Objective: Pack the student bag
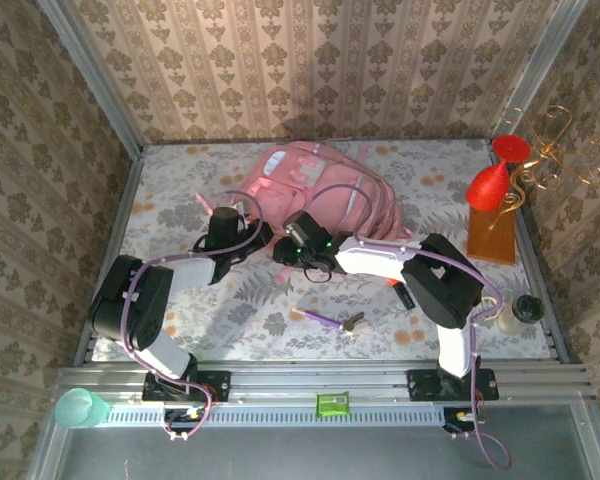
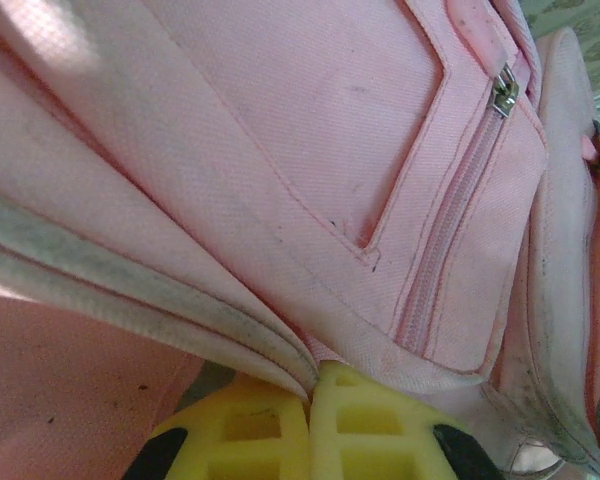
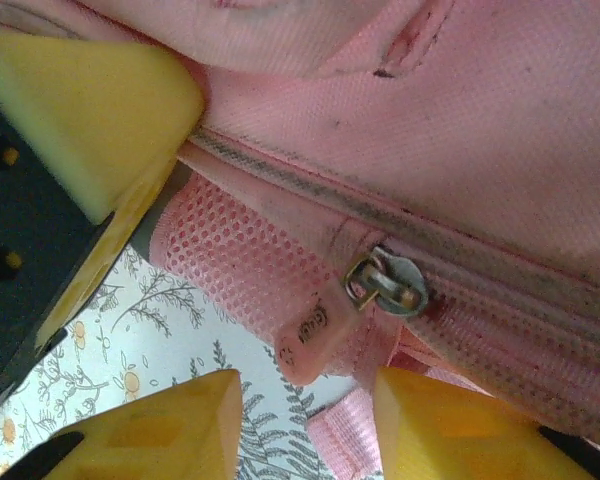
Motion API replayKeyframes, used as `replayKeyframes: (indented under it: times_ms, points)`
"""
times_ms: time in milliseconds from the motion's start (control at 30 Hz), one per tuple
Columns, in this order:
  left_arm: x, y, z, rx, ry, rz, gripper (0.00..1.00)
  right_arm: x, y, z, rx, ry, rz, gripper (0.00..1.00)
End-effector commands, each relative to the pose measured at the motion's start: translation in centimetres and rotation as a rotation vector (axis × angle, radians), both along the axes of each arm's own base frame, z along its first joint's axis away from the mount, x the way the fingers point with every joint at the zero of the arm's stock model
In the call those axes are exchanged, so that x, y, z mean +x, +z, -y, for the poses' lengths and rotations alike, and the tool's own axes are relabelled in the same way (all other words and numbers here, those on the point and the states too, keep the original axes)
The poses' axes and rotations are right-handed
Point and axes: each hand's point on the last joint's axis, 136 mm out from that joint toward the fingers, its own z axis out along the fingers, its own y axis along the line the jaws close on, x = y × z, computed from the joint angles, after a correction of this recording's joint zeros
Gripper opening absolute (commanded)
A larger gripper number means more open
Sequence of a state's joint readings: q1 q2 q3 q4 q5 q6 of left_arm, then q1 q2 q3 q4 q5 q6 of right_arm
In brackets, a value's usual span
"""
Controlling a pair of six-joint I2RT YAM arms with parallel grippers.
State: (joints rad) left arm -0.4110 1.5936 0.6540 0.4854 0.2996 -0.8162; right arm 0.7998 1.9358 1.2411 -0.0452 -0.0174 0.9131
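The student bag (image 1: 315, 185), a soft pink backpack, lies flat at the back middle of the table. My left gripper (image 1: 262, 237) is at its near left edge. In the left wrist view its yellow fingers (image 2: 270, 425) are shut on the bag's grey-trimmed seam (image 2: 170, 290). My right gripper (image 1: 282, 254) sits just beside it. In the right wrist view that gripper (image 3: 310, 425) is open, and a pink zipper pull tab (image 3: 315, 335) with its metal slider (image 3: 390, 280) hangs just beyond the tips, between them. One left finger (image 3: 90, 110) shows at the upper left.
A purple pen (image 1: 320, 318) and a small key-like piece (image 1: 353, 322) lie on the flowered cloth near the front. A red goblet-shaped ornament (image 1: 492, 182) on a brown board (image 1: 492, 238) stands at the right, with a small jar (image 1: 525, 310) nearer.
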Motion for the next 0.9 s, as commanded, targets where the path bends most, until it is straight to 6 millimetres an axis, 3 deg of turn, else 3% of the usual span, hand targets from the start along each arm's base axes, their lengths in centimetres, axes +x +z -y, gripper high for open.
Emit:
replayKeyframes:
  times_ms: [0, 267, 467, 633, 867]
  points:
    - [-0.4, 1.2, 0.3, 0.002, -0.028, 0.052, 0.00, 2.5, 1.0, -0.5, 0.073, -0.070, 0.042, 0.34]
    - [-0.3, 0.9, 0.2, 0.009, -0.028, 0.051, 0.00, 3.1, 1.3, 1.1, 0.010, -0.103, 0.063, 0.23]
    - [-0.3, 0.9, 0.2, 0.015, -0.030, 0.055, 0.00, 2.2, 1.8, 2.9, -0.112, -0.078, 0.085, 0.37]
    - [-0.3, 1.0, 0.1, 0.017, -0.030, 0.058, 0.00, 2.1, 2.3, 4.7, -0.296, -0.054, 0.130, 0.37]
    - [-0.3, 0.9, 0.2, 0.019, -0.034, 0.056, 0.00, 2.0, 3.5, 4.3, -0.438, -0.001, 0.187, 0.33]
